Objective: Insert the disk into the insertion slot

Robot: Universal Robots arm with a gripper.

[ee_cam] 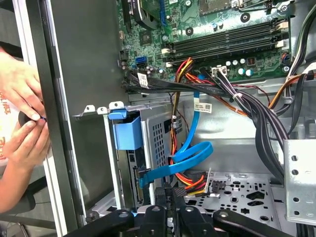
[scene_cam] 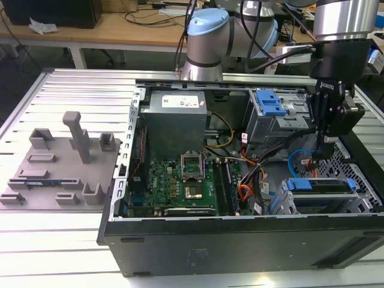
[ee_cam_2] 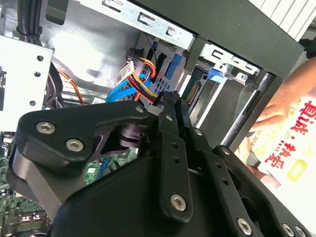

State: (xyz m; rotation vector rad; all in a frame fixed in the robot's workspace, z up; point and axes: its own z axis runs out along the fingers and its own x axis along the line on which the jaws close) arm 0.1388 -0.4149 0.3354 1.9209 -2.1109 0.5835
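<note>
most of the disk (scene_cam: 318, 185) is hidden. from the exterior view i see just its bright blue plastic carrier edge w/ a dark strip between the rails, and the silver face + label can't be made out. it lies flat in the insertion slot (scene_cam: 279, 204), a grey metal cage at the near right corner of the open black pc case (scene_cam: 240, 246). how deep it's seated i can't tell. in the first wrist view the blue handle end (ee_cam: 127, 133) sits at the cage mouth beside a perforated wall (ee_cam: 159, 131). the long axis runs along the exterior view's left-right, handle end twd the green motherboard (scene_cam: 180, 180). the gripper (scene_cam: 324, 147) is matte black w/ bolted links, above the case and apart from the disk. its jaws are pinched nearly together w/ nothing between them in both wrist views (ee_cam_2: 173, 101) (ee_cam: 170, 195). a glossy flat blue cable (ee_cam: 190, 158) loops nearby. a person's hands (ee_cam: 22, 94) are cut off behind the case wall.
</note>
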